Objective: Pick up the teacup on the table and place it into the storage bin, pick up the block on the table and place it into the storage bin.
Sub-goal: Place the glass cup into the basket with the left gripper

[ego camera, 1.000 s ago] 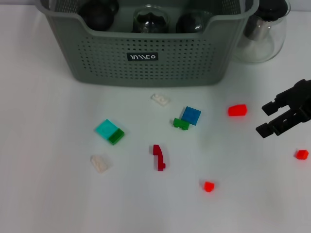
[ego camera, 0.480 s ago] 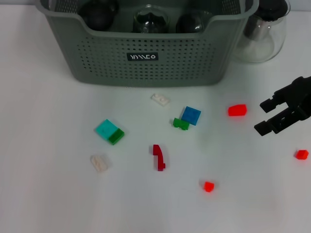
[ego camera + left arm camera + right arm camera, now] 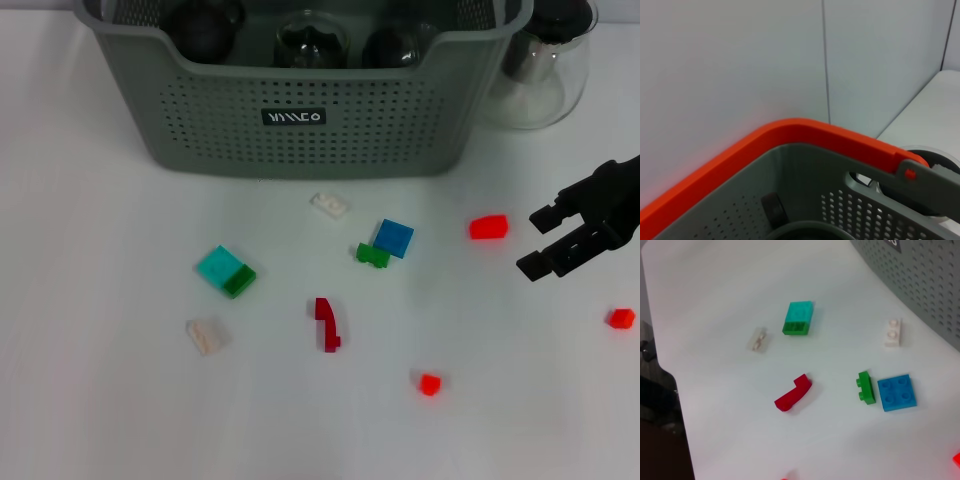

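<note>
Hovering at the table's right side, the right gripper (image 3: 545, 240) has its two black fingers spread wide with nothing between them. Just ahead of its upper finger, toward the storage bin (image 3: 300, 110), lies the bright red block (image 3: 488, 227); it looks like the nearest target. To grip it well, the jaws should straddle the block squarely, drop until the tips nearly meet the table (image 3: 100, 400), then close on its flat sides. Farther inward sit the blue plate (image 3: 394, 238) and green brick (image 3: 372, 255), close together. No teacup remains on the table. The left gripper is not visible; its wrist camera looks into the bin.
</note>
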